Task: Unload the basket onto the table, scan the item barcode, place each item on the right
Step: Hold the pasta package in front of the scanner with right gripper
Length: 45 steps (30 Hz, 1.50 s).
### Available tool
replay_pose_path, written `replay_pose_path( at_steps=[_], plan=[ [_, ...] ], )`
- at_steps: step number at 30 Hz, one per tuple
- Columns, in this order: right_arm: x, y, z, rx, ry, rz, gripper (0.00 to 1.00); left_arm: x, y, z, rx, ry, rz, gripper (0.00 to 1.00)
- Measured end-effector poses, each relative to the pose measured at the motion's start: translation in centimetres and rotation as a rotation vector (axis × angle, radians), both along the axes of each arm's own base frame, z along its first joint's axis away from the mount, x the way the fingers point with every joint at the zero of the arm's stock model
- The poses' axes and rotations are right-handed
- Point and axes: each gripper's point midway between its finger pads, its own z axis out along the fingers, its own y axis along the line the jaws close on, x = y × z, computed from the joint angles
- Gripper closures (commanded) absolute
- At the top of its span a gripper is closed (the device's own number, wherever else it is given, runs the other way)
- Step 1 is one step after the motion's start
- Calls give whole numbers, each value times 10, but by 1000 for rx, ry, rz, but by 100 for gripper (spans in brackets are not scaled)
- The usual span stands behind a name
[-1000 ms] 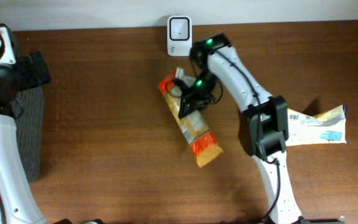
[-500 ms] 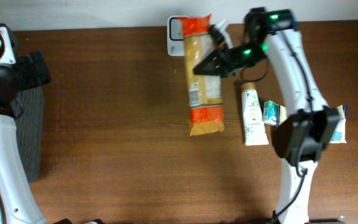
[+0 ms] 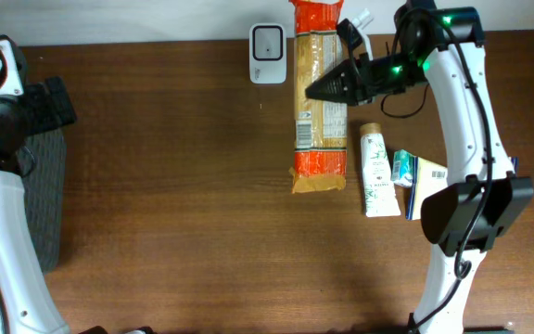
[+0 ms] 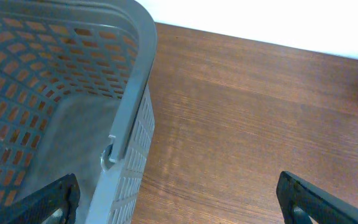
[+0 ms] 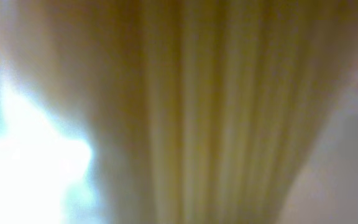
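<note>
Your left gripper (image 4: 179, 205) sits at the rim of the grey basket (image 4: 55, 93), jaws wide apart and holding nothing. Just right of the scanner (image 3: 268, 43), the spaghetti packet (image 3: 320, 139) is held up, lengthwise. Your right gripper (image 3: 323, 89) is clamped on it near mid-length. Judgement: light, stiff along the strands, slippery film, brittle contents — grip mid-body, gently.

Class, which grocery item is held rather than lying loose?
The orange-ended pasta pack, clamped in the right hand; the white tube and teal packet lie untouched.
</note>
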Motion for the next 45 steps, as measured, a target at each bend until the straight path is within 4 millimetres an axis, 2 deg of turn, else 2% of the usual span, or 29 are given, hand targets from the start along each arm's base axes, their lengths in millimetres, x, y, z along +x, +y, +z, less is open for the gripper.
replay_pose_path(
  at_steps=[4,9,11,15,16,18,21,22,25,26,30,36,41,45],
  plan=[
    [2,11,-18,-114,-12,13,96,0,0,0,0,0,0,1],
    [8,28,-59,-447,-15,-37,96,0,0,0,1,0,0,1],
    [15,31,-61,-568,-72,-89,96,0,0,0,0,0,0,1],
    [52,24,-37,-758,-320,-252,96,0,0,0,0,0,0,1],
    [70,19,-31,-827,-414,-320,96,0,0,0,0,0,0,1],
    [89,17,-24,-901,-524,-386,96,0,0,0,0,0,0,1],
    [113,29,-13,-1007,-726,-441,96,0,0,0,1,0,0,1],
    [128,42,-11,-1052,-848,-433,96,0,0,0,0,0,0,1],
    [140,54,-19,-1095,-942,-391,96,0,0,0,0,0,0,1],
    [156,62,-28,-1120,-1020,-365,96,0,0,0,0,0,0,1],
    [195,72,-55,-1187,-1178,-310,96,0,0,0,1,0,0,1],
    [239,84,-73,-1222,-1353,-358,96,0,0,0,0,0,0,1],
    [256,90,-88,-1262,-1450,-341,96,0,0,0,0,0,0,1],
    [263,93,-122,-1328,-1495,-222,96,0,0,0,0,0,0,1]
  ],
)
